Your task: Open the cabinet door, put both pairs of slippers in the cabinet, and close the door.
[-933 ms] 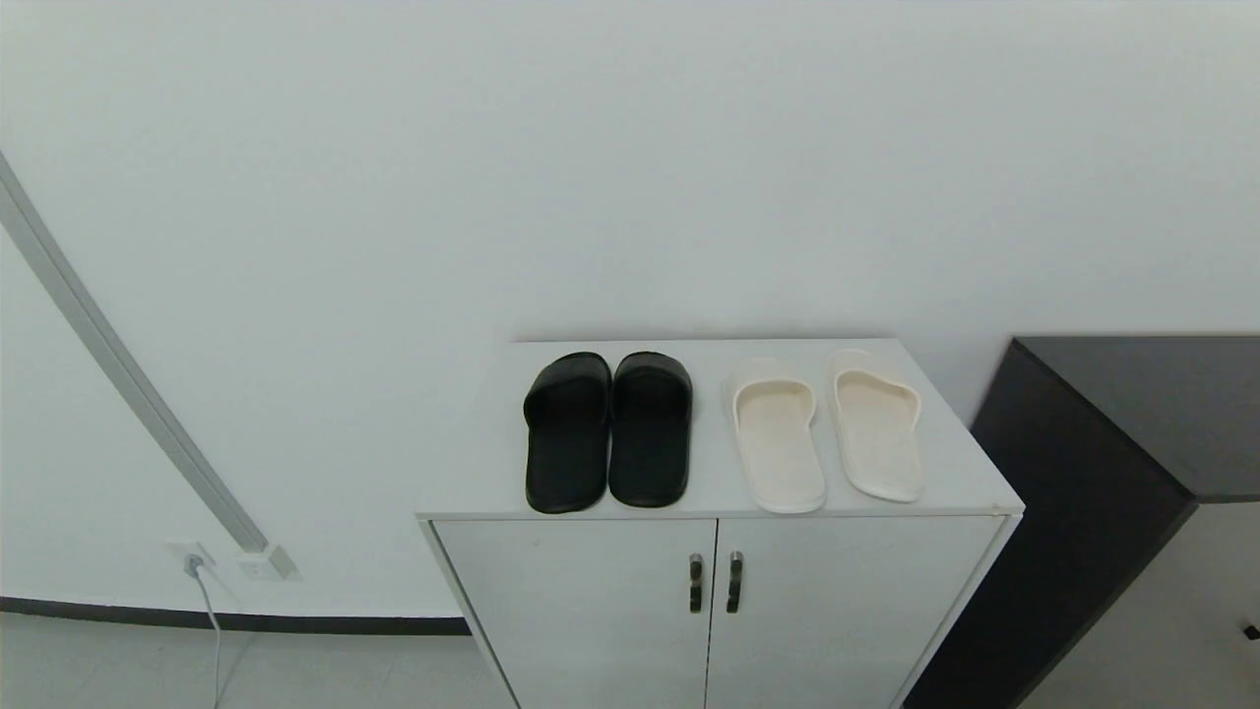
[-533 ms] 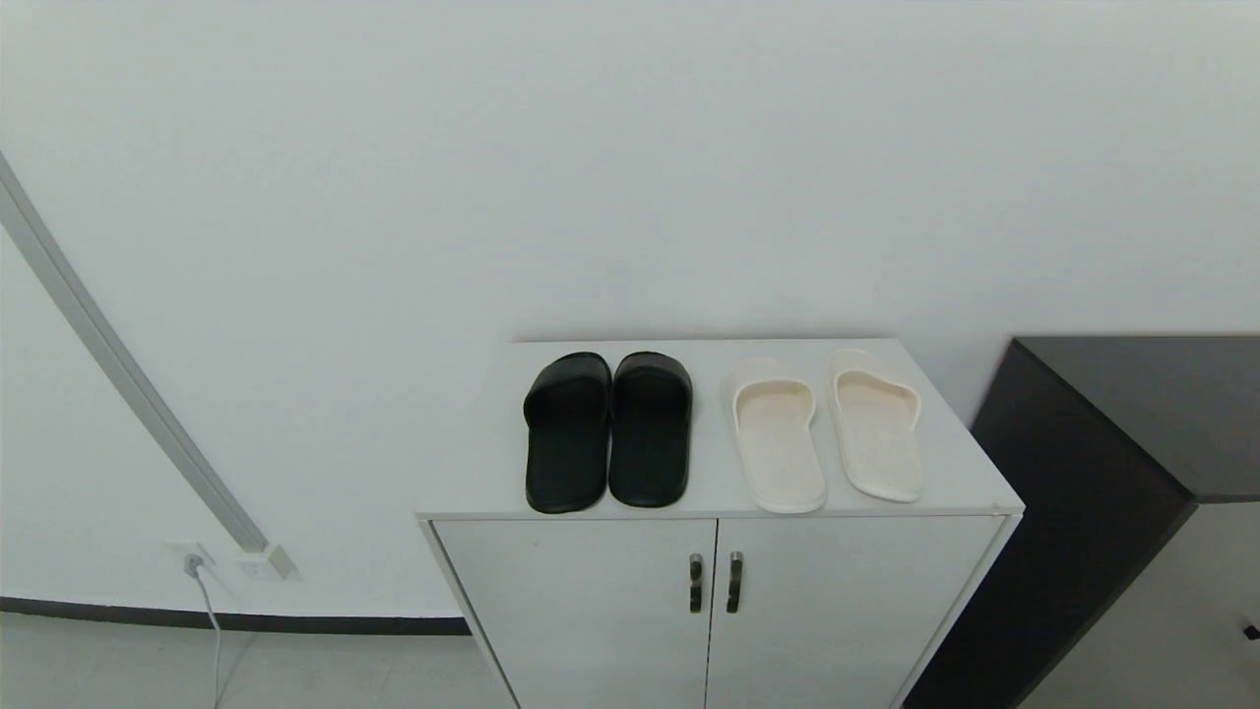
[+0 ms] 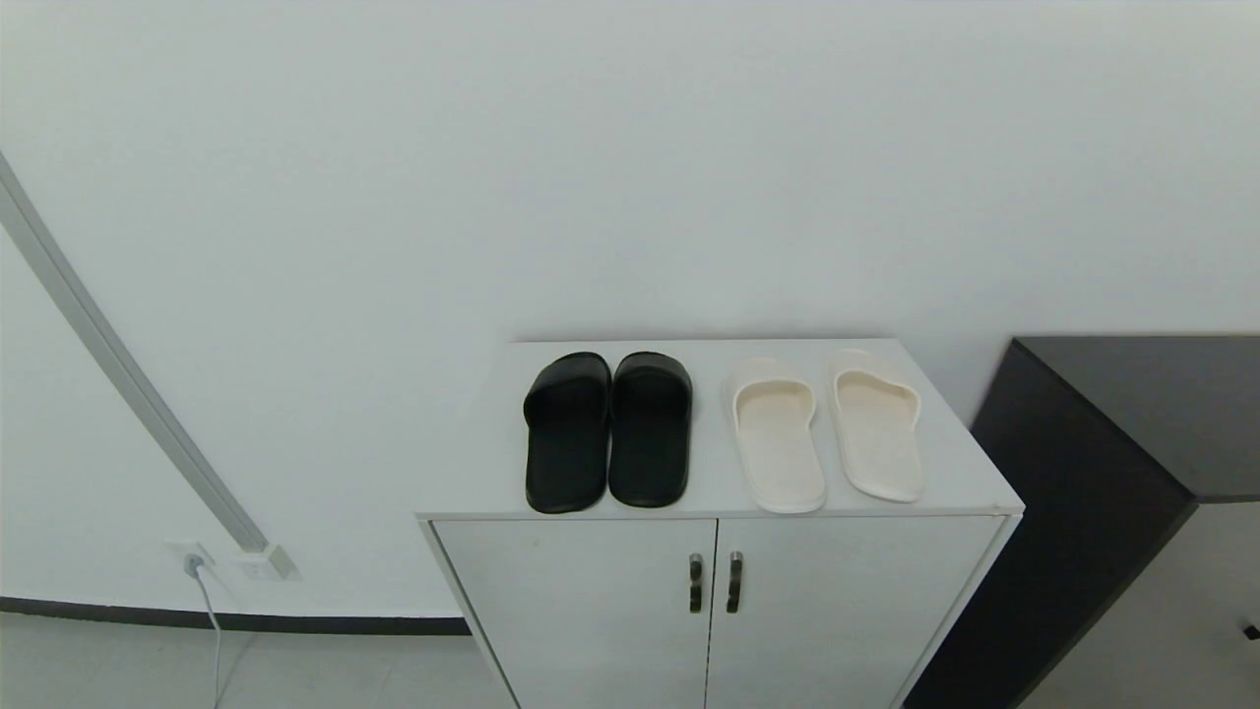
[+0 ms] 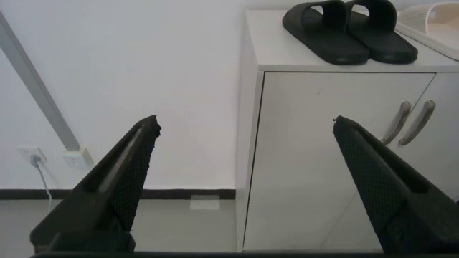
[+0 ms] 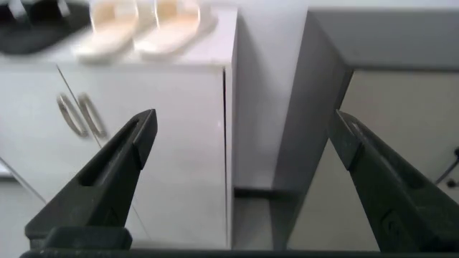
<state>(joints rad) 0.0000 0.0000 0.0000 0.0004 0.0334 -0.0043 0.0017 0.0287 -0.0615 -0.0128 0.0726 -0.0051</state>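
A white two-door cabinet (image 3: 571, 611) stands against the wall with both doors closed and two dark handles (image 3: 714, 582) at the centre seam. On its top lie a pair of black slippers (image 3: 607, 430) on the left and a pair of cream slippers (image 3: 825, 430) on the right. My left gripper (image 4: 244, 127) hangs open, low and left of the cabinet, facing its left door (image 4: 323, 150); the black slippers (image 4: 349, 30) lie above. My right gripper (image 5: 240, 123) hangs open, low, facing the cabinet's right front corner (image 5: 226, 143), with the cream slippers (image 5: 143, 29) above.
A dark cabinet (image 3: 1093, 492) stands close on the right of the white one, leaving a narrow gap (image 5: 254, 165). A wall socket with a cable (image 3: 197, 571) and a slanted conduit (image 3: 118, 364) are on the left wall.
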